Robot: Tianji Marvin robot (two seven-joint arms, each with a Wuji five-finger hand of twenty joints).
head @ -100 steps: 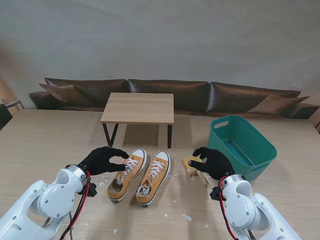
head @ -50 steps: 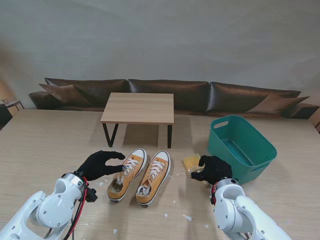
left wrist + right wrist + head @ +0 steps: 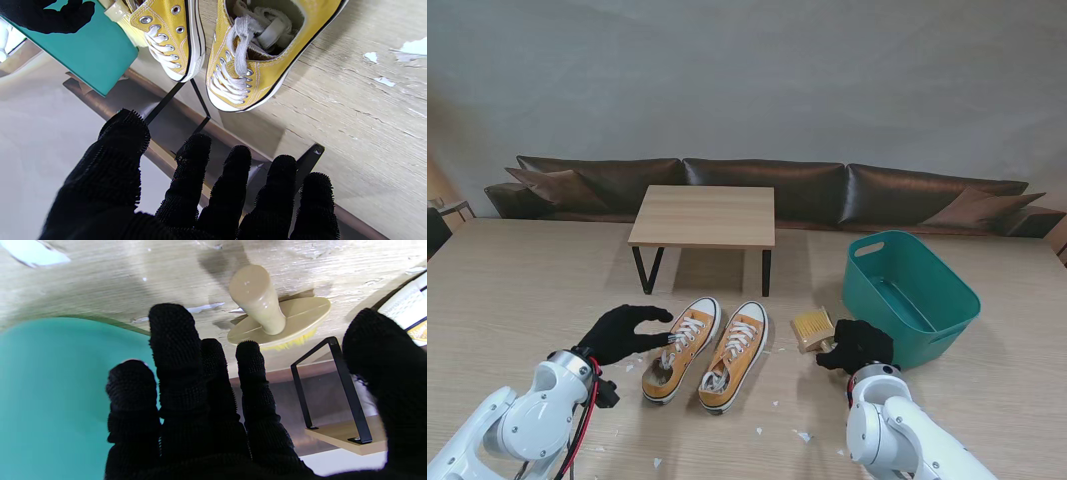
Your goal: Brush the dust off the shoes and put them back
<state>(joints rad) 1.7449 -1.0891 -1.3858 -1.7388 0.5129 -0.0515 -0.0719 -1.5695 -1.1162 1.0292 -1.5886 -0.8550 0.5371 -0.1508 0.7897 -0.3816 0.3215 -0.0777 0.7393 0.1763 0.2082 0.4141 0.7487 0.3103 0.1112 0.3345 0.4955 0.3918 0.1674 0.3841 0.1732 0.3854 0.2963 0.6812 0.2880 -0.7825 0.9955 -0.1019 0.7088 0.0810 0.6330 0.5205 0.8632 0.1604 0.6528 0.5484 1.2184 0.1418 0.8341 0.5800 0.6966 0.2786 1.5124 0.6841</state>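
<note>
Two yellow canvas low-top shoes with white laces, white toe caps and black-lined white soles stand side by side on the wooden table, upright on their soles, toes pointing away from me and leaning slightly to the right. The left shoe (image 3: 681, 348) and the right shoe (image 3: 736, 355) lie just beside each other, nearly touching along their inner edges. To their right, apart from them, the wooden brush (image 3: 811, 329) with yellow bristles rests on its side, its round handle lying along the table.

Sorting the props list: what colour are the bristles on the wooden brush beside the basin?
Yellow bristles on the wooden brush, clearest in the stand view.
</note>
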